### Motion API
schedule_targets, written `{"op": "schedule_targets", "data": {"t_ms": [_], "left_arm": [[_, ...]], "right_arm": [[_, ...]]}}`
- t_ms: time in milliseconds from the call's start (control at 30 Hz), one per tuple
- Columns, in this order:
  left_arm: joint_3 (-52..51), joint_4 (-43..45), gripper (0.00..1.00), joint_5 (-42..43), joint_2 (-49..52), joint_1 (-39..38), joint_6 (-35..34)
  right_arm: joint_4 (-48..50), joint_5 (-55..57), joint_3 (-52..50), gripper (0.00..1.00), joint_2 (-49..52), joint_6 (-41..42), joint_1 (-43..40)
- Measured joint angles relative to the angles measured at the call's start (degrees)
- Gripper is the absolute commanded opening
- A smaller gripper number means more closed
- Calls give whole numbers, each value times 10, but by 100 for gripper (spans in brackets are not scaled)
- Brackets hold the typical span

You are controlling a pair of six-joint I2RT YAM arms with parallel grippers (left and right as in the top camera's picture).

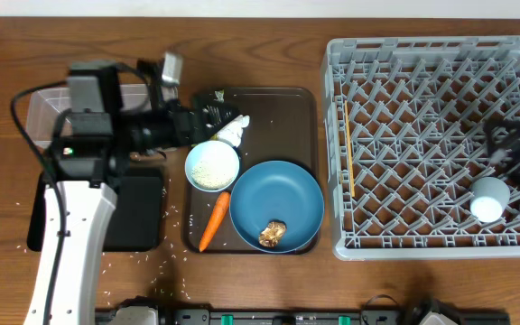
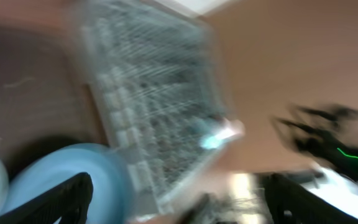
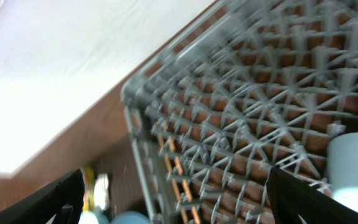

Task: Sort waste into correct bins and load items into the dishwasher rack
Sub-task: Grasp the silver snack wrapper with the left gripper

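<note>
My left gripper [image 1: 213,116] hovers over the back of the brown serving tray, by the white tissue [image 1: 234,132]. Its wrist view is blurred, but the jaws [image 2: 179,190] are open and empty. The bowl [image 1: 212,165] holds white rice. An orange carrot [image 1: 213,221] lies beside the blue plate [image 1: 278,203], which carries a brown food lump [image 1: 273,234]. My right gripper [image 1: 511,149] is open and empty [image 3: 173,183] above the grey dishwasher rack [image 1: 422,54]. A light-blue cup [image 1: 490,199] stands in the rack and also shows in the right wrist view [image 3: 353,168].
The clear box [image 1: 41,113] and the black tray [image 1: 138,217] lie at the left, partly under my left arm. The brown serving tray [image 1: 283,99] sits in the middle. Rice grains [image 1: 165,264] are scattered on the table near the front.
</note>
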Motion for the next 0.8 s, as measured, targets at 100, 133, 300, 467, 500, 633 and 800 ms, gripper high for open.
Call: {"op": "schedule_targets", "data": {"t_ms": [100, 133, 300, 467, 500, 633, 800], "left_arm": [[0, -21, 89, -156, 0, -51, 26], [0, -20, 89, -207, 0, -70, 32], [0, -11, 83, -430, 11, -138, 60], [0, 43, 79, -541, 88, -147, 78], [0, 65, 78, -553, 111, -147, 82], [0, 143, 77, -573, 201, -148, 101], [0, 215, 71, -583, 280, -150, 108]], "right_arm": [[-20, 8, 0, 83, 2, -27, 52], [-24, 12, 0, 82, 4, -37, 71], [-35, 47, 0, 83, 7, -63, 144], [-53, 66, 0, 83, 7, -70, 182], [-56, 68, 0, 83, 7, -70, 183], [-72, 74, 0, 83, 10, -73, 184], [-87, 79, 0, 83, 15, -75, 184]]}}
